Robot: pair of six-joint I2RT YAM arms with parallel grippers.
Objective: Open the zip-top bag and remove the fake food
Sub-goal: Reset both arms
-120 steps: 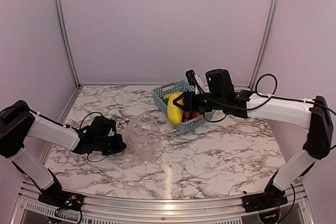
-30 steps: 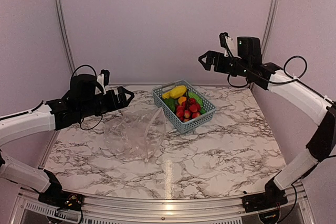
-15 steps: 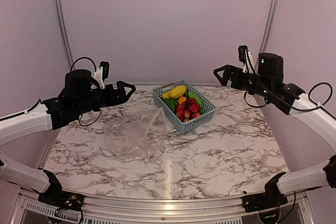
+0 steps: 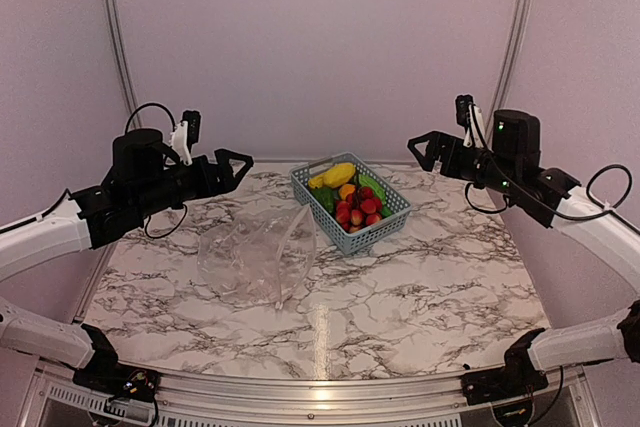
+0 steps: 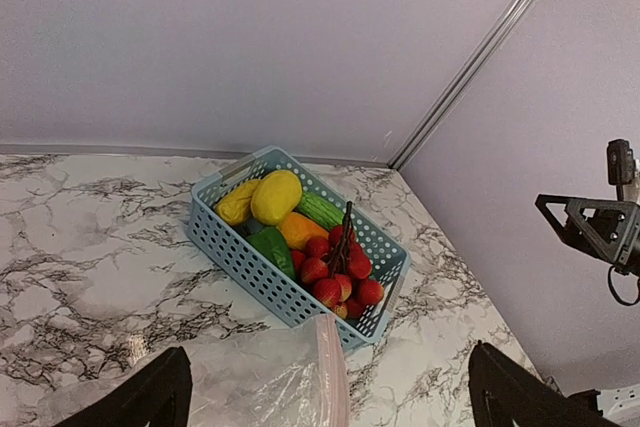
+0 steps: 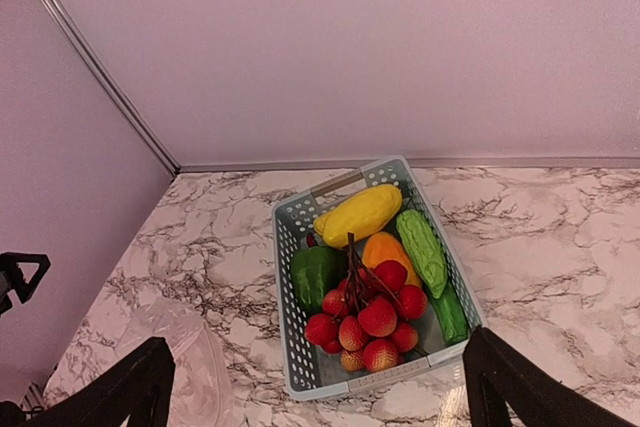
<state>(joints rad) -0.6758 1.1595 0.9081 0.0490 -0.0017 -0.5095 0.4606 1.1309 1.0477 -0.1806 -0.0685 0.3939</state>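
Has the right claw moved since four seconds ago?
Yes. The right claw left the basket, rising and going right toward the corner rail.

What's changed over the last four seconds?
The right pincer left the fake food in the basket and rose away to the right; the left pincer lifted off the zip-top bag, which slumped flatter. Both are open, empty. Basket unmoved.

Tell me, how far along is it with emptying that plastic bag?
Done, it seems: the zip-top bag lies on the table with nothing coloured visible inside, and the fake food sits in the blue basket. In hand: nothing; the left gripper and right gripper both hang open above the table. Left: apparently nothing, unless a piece is hidden in the bag's folds.
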